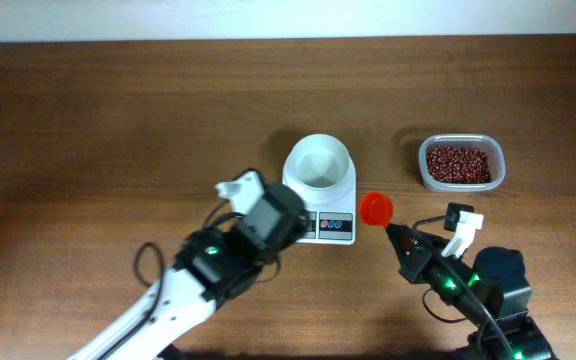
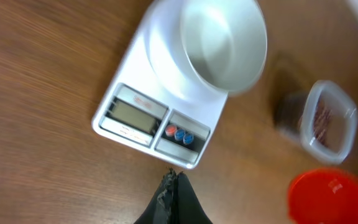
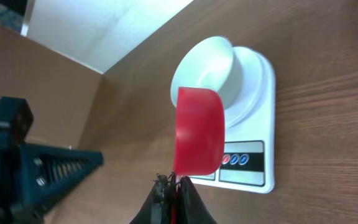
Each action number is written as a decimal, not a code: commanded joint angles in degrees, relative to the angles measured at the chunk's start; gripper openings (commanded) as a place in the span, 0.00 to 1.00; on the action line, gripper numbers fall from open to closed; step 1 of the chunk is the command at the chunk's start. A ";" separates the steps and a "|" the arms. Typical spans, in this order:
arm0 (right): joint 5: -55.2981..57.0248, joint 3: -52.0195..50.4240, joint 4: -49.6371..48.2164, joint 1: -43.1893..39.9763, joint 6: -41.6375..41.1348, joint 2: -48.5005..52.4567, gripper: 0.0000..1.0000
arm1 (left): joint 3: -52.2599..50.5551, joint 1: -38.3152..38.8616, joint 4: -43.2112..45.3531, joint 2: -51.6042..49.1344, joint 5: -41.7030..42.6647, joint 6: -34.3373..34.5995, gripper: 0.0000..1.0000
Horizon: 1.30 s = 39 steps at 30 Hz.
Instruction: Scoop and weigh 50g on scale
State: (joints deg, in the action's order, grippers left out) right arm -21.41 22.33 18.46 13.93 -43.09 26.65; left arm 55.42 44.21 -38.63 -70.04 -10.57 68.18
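No writing is legible anywhere, not even on the scale.

Your scale sits flat near the middle of the table. It's white, with a grey display and small red and blue buttons on the near edge. Its round white bowl stands upright on top, empty. Your beans, dark red-brown, are heaped in a clear tub right of the scale, apart from it.
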 commanded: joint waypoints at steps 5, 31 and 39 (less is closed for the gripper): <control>6.03 0.50 -0.17 -0.61 0.92 -0.31 0.04 | 0.57 3.67 5.07 -15.28 -1.68 -1.20 0.00; 11.17 0.50 -0.20 -0.61 0.87 -0.31 0.04 | 0.57 4.94 20.11 -30.36 -2.80 -2.29 0.00; 11.17 0.50 -0.20 -0.61 0.87 -0.31 0.04 | 0.55 4.94 21.03 -30.36 -2.80 -2.29 0.00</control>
State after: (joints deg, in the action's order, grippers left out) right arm -11.38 22.33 18.46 13.78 -42.85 26.68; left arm 55.42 48.97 -17.72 -99.90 -12.32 66.61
